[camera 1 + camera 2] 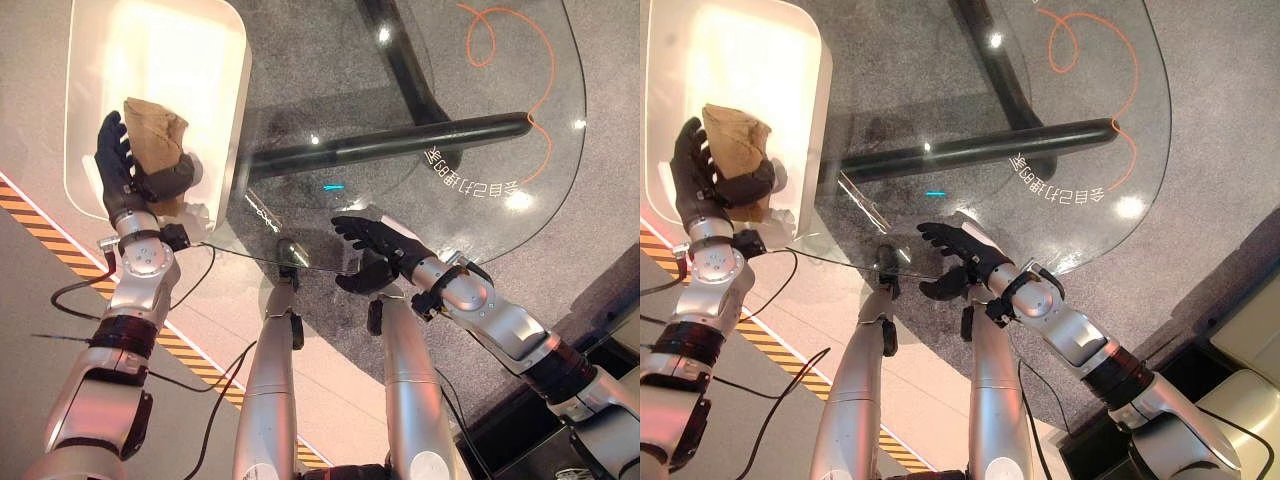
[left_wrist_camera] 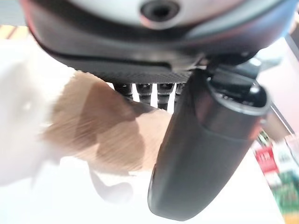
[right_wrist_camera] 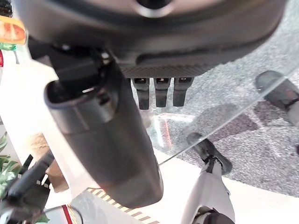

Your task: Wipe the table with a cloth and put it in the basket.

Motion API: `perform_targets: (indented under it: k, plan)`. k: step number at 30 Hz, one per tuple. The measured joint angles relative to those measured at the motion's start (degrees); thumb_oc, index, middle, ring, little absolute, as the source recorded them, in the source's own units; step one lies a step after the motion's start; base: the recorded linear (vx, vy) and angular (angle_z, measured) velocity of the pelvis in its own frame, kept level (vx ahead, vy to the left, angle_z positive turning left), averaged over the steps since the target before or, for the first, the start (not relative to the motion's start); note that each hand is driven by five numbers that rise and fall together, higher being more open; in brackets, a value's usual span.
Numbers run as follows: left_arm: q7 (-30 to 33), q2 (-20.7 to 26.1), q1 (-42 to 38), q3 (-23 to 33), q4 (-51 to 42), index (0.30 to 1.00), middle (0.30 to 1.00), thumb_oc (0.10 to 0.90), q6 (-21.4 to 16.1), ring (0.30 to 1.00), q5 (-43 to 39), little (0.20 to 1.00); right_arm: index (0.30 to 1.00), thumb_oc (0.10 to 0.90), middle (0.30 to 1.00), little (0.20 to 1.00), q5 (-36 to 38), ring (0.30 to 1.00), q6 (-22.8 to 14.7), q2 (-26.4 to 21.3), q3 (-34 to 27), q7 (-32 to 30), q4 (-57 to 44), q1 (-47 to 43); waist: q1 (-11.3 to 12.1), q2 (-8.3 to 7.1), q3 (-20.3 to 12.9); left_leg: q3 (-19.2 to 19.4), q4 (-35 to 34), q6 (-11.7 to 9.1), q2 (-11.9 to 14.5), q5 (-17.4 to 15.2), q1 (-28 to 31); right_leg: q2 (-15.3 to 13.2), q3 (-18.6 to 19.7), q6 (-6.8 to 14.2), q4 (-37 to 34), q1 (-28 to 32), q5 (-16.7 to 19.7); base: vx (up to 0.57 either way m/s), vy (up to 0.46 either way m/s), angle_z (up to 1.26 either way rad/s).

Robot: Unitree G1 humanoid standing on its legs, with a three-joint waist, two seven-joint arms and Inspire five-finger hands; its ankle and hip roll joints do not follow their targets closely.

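Note:
A crumpled brown cloth [image 1: 150,125] hangs over the white basket [image 1: 236,100] at the left, beside the glass table [image 1: 480,170]. My left hand [image 1: 125,185] is raised above the basket's near end, thumb and fingers spread around the cloth [image 2: 103,130]. My right hand [image 1: 385,245] hovers over the table's near edge, open, with its fingers [image 3: 161,91] relaxed and holding nothing.
A black tubular table base [image 1: 400,140] shows through the glass. An orange squiggly line [image 1: 545,70] runs along the far right of the tabletop. Yellow-black striped tape [image 1: 40,235] crosses the floor at the left, near the basket.

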Motion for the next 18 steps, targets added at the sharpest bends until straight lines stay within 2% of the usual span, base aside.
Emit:
perform_targets:
  k: [2,7,15,18]
  plan:
    - [-0.1,-1.6,2.8,1.5,-3.9,0.9,0.9,0.8,-0.5,0.9,-0.8,0.9,0.9,0.8,0.9,0.9,-1.8,0.9,0.0,0.0,-1.0,0.1,-0.6,2.4,1.0,0.01,0.0,0.0,-0.8,-0.1,-0.1,0.1,1.6,-0.1,0.0,0.0,-0.1,1.4,-0.3,-0.03,-0.06,0.03]
    - [-0.6,-1.7,7.8,2.4,-9.6,0.9,0.9,0.8,-0.5,0.9,-1.0,0.9,0.9,0.8,0.9,0.9,-3.4,0.9,0.0,0.1,-2.1,0.9,-1.3,4.2,2.7,0.03,0.0,-0.4,-2.0,-0.1,-0.1,0.1,5.5,-0.1,-0.3,-0.1,-0.2,4.8,-0.9,-0.03,-0.067,0.04]
    - [0.3,-0.9,10.9,4.3,-11.9,0.9,0.9,0.8,-0.3,0.9,-0.1,0.9,0.9,0.8,0.9,0.9,-3.4,0.9,0.0,0.0,-4.6,1.1,-3.2,7.3,3.9,0.16,0.0,-0.5,-3.1,-0.4,0.0,-0.1,10.1,-0.1,-0.6,-0.1,-0.9,9.3,-1.7,-0.03,-0.057,0.01]
    - [-2.1,-3.2,15.3,6.7,-14.8,0.9,0.9,0.8,0.0,0.9,-5.8,0.9,0.9,0.8,0.9,0.9,-3.4,0.9,-0.8,0.6,-5.8,0.9,-2.3,13.1,4.1,0.33,0.1,-0.9,-3.8,-0.2,0.2,0.0,13.4,-0.1,-1.3,-0.2,-1.7,12.8,-1.7,-0.05,-0.113,0.04]
